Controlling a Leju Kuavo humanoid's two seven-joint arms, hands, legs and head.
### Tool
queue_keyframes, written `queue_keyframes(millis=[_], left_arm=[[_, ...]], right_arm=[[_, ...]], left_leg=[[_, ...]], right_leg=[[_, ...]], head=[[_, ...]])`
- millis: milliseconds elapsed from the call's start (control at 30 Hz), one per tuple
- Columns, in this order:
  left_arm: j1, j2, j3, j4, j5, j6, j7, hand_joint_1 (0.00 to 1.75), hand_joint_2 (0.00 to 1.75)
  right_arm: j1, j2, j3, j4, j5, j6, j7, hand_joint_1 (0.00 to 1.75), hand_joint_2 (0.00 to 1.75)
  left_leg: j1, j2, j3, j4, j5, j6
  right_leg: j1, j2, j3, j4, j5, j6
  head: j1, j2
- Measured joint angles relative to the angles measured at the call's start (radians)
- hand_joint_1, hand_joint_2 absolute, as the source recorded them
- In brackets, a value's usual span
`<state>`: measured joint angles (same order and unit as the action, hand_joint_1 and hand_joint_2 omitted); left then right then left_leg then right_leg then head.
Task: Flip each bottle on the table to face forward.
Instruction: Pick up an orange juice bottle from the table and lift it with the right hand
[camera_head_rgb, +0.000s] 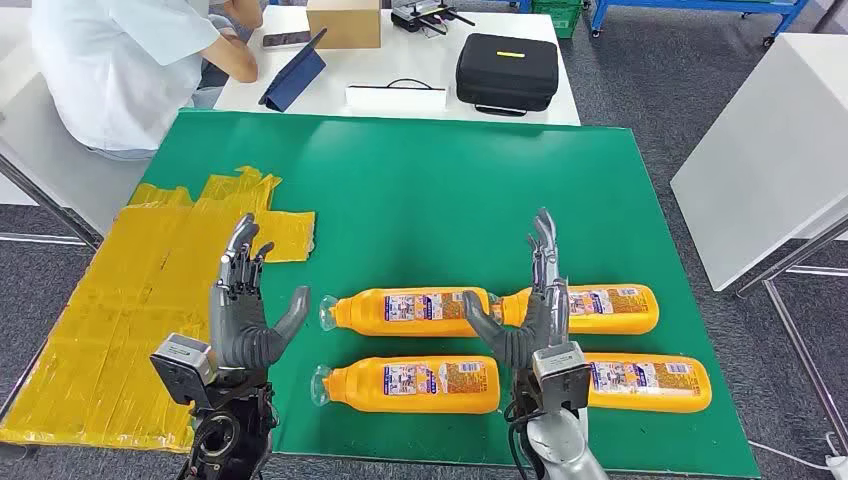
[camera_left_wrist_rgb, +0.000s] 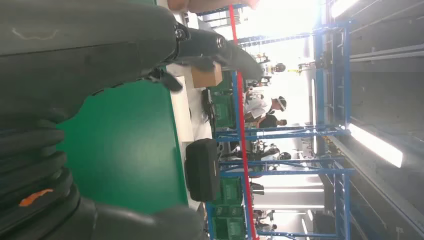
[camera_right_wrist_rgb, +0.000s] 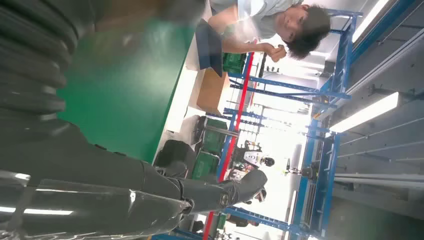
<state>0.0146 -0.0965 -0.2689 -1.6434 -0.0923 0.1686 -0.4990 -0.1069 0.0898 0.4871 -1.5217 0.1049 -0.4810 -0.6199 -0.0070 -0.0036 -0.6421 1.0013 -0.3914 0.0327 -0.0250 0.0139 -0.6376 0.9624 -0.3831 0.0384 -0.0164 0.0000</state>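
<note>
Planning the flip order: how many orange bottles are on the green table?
4 orange plastic bottles lie in two rows: far left, far right partly behind the right hand, near left, near right. None seems hidden.

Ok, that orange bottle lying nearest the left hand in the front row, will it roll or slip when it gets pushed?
The front-left bottle lies on its side and looks rounded, so a nudge may well roll it. Its glossy plastic could prove slippery under the left hand. It seems full, hence probably fairly heavy and firm.

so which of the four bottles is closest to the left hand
The back-row bottle on the left: its clear neck points at the left hand, lying just beside the thumb. The other three lie farther off.
</note>
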Motion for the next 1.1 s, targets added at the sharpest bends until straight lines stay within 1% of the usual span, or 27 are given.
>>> queue_keyframes(millis=[33,67,100,133,200,267,333,433,567,767,800,833,900,933,967,1100], left_arm=[[0.0,0.0,0.0,0.0,0.0,0.0,0.0,1.25,1.75],[0.0,0.0,0.0,0.0,-0.001,0.001,0.0,1.37,1.75],[-0.001,-0.001,0.0,0.005,-0.007,0.005,0.003,1.69,1.75],[-0.007,-0.006,-0.002,0.021,-0.018,0.014,0.005,1.75,1.75],[-0.027,-0.028,-0.011,0.102,-0.043,0.049,-0.003,1.75,1.75],[-0.047,-0.057,-0.029,0.203,-0.052,0.083,-0.034,1.75,1.75],[-0.063,-0.074,-0.048,0.277,-0.045,0.096,-0.055,1.75,1.75],[-0.086,-0.085,-0.069,0.343,-0.034,0.099,-0.053,1.75,1.75],[-0.103,-0.09,-0.084,0.386,-0.032,0.099,-0.051,1.75,1.75],[-0.111,-0.092,-0.095,0.409,-0.025,0.092,-0.043,1.75,1.75],[-0.112,-0.092,-0.095,0.411,-0.024,0.092,-0.042,1.75,1.75],[-0.113,-0.092,-0.095,0.414,-0.024,0.091,-0.042,1.4,1.75],[-0.118,-0.092,-0.095,0.42,-0.024,0.087,-0.039,0.53,1.75],[-0.12,-0.093,-0.095,0.422,-0.023,0.086,-0.037,0.1,1.75],[-0.121,-0.093,-0.095,0.424,-0.02,0.084,-0.035,0.0,1.75],[-0.124,-0.095,-0.094,0.43,-0.012,0.083,-0.032,0.0,1.75]], right_arm=[[0.0,0.0,0.0,0.0,0.0,0.0,0.0,1.08,1.75],[0.0,0.0,0.0,0.0,-0.002,0.003,0.003,1.25,1.75],[0.0,0.001,0.0,0.004,-0.014,0.016,0.017,1.67,1.75],[-0.002,0.003,-0.001,0.014,-0.036,0.039,0.044,1.74,1.75],[-0.005,0.019,-0.009,0.07,-0.108,0.114,0.128,1.75,1.75],[-0.001,0.038,-0.019,0.139,-0.154,0.166,0.163,1.75,1.75],[0.006,0.049,-0.029,0.181,-0.161,0.178,0.152,1.75,1.75],[0.016,0.055,-0.044,0.205,-0.157,0.181,0.155,1.75,1.75],[0.025,0.058,-0.054,0.218,-0.151,0.181,0.161,1.75,1.75],[0.029,0.06,-0.066,0.228,-0.143,0.185,0.172,1.75,1.75],[0.029,0.06,-0.067,0.229,-0.142,0.185,0.173,1.71,1.75],[0.03,0.06,-0.069,0.23,-0.14,0.185,0.173,1.27,1.75],[0.03,0.06,-0.071,0.233,-0.127,0.179,0.173,0.4,1.75],[0.03,0.06,-0.071,0.234,-0.11,0.167,0.173,0.0,1.75],[0.029,0.06,-0.072,0.235,-0.085,0.147,0.172,0.0,1.75],[0.026,0.06,-0.073,0.225,0.051,0.043,0.173,0.0,1.75]], left_leg=[[0.0,0.0,0.0,0.0,0.0,0.0],[0.0,0.0,0.0,0.0,0.0,0.0],[0.0,0.0,0.0,0.0,0.0,0.0],[0.0,0.0,0.001,0.0,0.0,0.0],[0.0,0.0,0.002,0.0,0.0,0.0],[0.0,-0.001,0.002,0.0,0.0,0.0],[0.0,0.0,0.001,0.0,0.0,0.0],[0.0,0.0,0.001,0.0,0.0,0.0],[0.0,0.0,0.0,0.0,0.0,0.0],[0.0,0.0,0.0,0.0,0.0,0.0],[0.0,0.0,0.0,0.0,0.0,0.0],[0.0,0.0,0.0,0.0,0.0,0.0],[0.0,0.0,0.0,0.0,0.0,0.0],[0.0,0.0,0.0,0.0,0.0,0.0],[0.0,0.0,0.0,0.0,0.0,0.0],[0.0,0.0,0.0,0.0,0.0,0.0]], right_leg=[[0.0,0.0,0.0,0.0,0.0,0.0],[0.0,0.0,0.0,0.0,0.0,0.0],[0.0,0.0,0.0,0.0,0.0,0.0],[0.0,0.0,0.0,0.0,0.0,0.0],[0.0,0.0,0.001,0.0,-0.001,0.0],[0.0,-0.001,0.001,0.0,-0.001,0.001],[0.0,0.0,0.0,0.0,0.0,0.0],[0.0,0.0,0.0,0.0,0.0,0.0],[0.0,0.0,0.0,0.0,0.0,0.0],[0.0,0.0,0.0,0.0,0.0,0.0],[0.0,0.0,0.0,0.0,0.0,0.0],[0.0,0.0,0.0,0.0,0.0,0.0],[0.0,0.0,0.0,0.0,0.0,0.0],[0.0,0.0,0.0,0.0,0.0,0.0],[0.0,0.0,0.0,0.0,0.0,0.0],[0.0,0.0,0.0,0.0,0.0,0.0]], head=[[0.0,0.0],[0.0,0.0],[0.0,0.0],[0.0,0.0],[0.0,0.0],[0.0,0.0],[0.0,0.0],[0.0,0.0],[0.0,0.0],[0.0,0.0],[0.0,0.0],[0.0,0.0],[0.0,0.0],[0.0,0.0],[0.0,0.0],[0.0,0.0]])
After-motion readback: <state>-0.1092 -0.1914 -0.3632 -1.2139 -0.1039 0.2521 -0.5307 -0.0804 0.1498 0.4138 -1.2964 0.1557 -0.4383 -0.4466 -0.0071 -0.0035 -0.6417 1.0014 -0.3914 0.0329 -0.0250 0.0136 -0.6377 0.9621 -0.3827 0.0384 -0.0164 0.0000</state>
